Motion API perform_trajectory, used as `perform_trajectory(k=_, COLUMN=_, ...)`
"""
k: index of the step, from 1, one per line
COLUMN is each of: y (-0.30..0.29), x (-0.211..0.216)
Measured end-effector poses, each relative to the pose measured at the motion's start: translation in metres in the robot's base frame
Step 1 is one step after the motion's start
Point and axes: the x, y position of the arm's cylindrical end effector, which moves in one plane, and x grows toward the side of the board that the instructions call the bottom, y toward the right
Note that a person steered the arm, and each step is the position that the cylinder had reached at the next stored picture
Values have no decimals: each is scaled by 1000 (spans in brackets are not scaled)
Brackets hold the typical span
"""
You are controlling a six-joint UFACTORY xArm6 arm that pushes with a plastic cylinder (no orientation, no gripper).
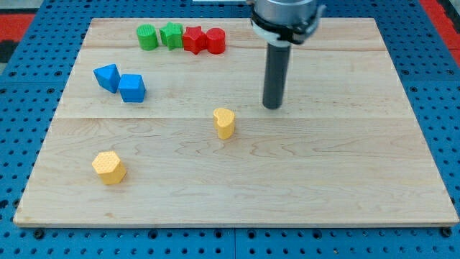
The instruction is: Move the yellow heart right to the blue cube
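The yellow heart [225, 122] stands near the middle of the wooden board. The blue cube [132, 88] sits at the view's left, touching a second blue block [107, 76] of irregular shape at its upper left. My tip [272, 106] rests on the board to the right of the yellow heart and slightly above it, a short gap away, touching no block. The blue cube lies well to the left of the heart and a little higher in the view.
A yellow hexagonal block [108, 167] sits at the lower left. Along the top edge stand a green cylinder [147, 37], a green block [171, 34], a red star [193, 39] and a red cylinder [215, 40]. The board [345, 180] lies on a blue pegboard.
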Motion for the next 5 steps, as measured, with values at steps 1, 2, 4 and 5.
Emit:
perform_trajectory(k=1, y=-18, x=45)
perform_trajectory(k=2, y=-72, x=49)
perform_trajectory(k=4, y=-185, x=4)
perform_trajectory(k=5, y=-168, x=19)
